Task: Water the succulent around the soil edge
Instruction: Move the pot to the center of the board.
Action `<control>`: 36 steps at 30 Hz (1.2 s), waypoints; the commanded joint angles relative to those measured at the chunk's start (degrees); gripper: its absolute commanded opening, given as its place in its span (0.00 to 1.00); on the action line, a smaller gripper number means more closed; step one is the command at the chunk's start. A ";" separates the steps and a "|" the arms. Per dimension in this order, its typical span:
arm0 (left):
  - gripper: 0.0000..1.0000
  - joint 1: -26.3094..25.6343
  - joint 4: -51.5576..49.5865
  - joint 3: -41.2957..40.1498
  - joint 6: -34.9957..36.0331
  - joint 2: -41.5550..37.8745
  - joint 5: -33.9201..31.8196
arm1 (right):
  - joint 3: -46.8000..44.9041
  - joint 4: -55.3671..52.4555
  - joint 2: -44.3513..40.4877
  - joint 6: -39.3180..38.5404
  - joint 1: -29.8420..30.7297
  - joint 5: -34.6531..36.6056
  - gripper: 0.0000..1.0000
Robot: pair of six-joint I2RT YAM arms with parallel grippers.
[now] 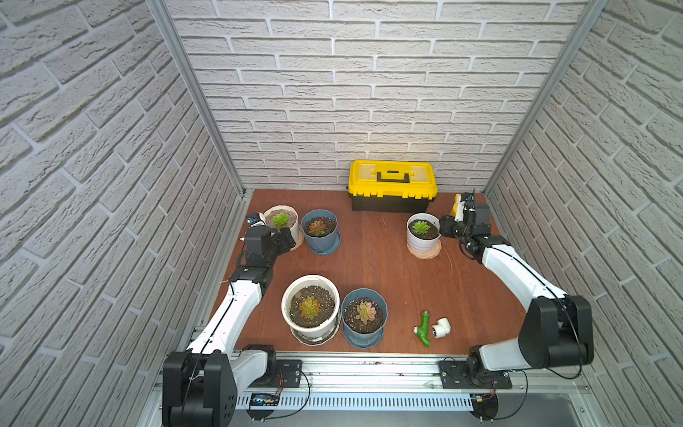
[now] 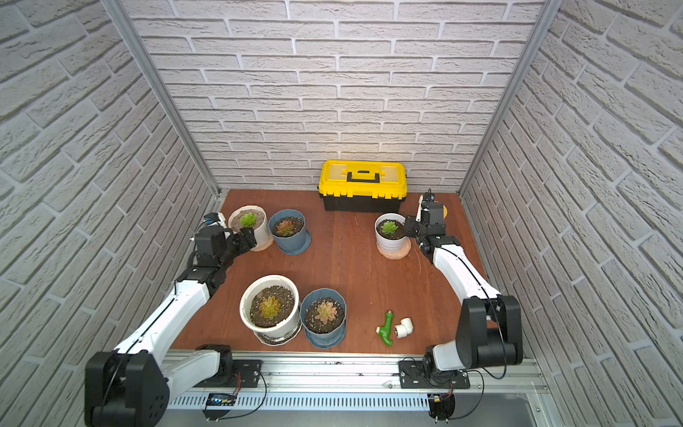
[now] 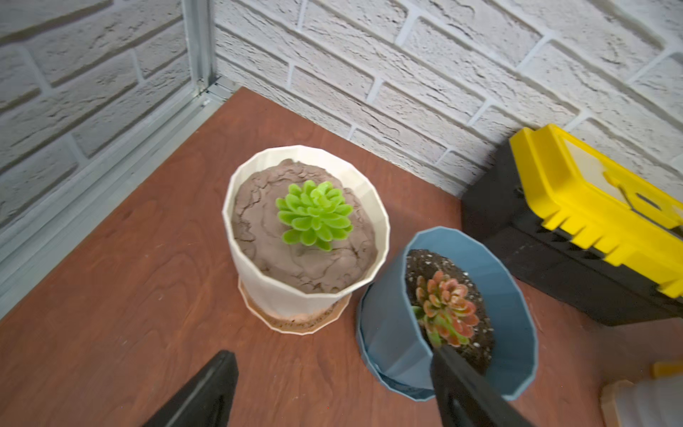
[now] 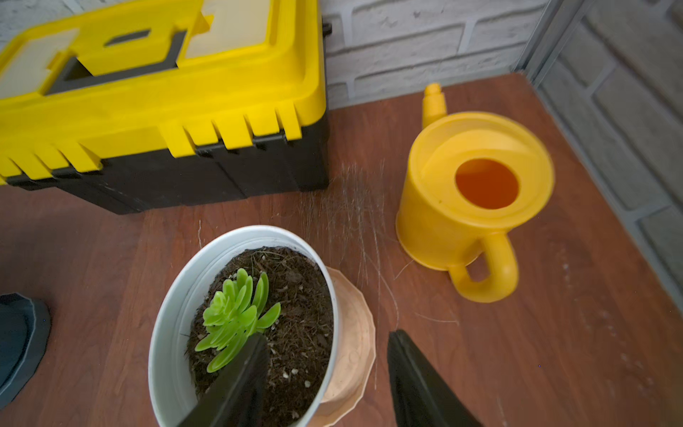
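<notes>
Right gripper, open and empty, hung with one finger over the soil of a white pot holding a succulent. Left gripper, likewise open, faced two of the five pots. One watering can stood nearby, untouched, beside one toolbox.

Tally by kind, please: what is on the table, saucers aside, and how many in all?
Succulents in white pots: 3
Succulents in blue pots: 2
Yellow toolbox: 1
Yellow watering can: 1
Green plastic tap: 1
White pipe elbow: 1
Total: 9
</notes>
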 commanded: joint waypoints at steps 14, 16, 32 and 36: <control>0.71 -6.24 -1.89 7.86 1.76 8.64 -0.71 | 12.14 -10.01 14.18 -3.11 0.23 1.88 0.10; 0.69 -6.37 -1.87 8.18 1.72 9.84 -1.29 | 12.35 -11.14 14.41 -3.74 0.27 2.19 0.03; 0.51 -6.72 -3.11 11.60 4.21 17.73 -1.26 | 11.64 -14.29 13.69 -4.36 10.97 4.08 0.03; 0.50 -7.47 -3.11 12.72 4.58 19.49 -1.26 | 13.50 -15.04 14.72 -4.09 13.56 4.56 0.03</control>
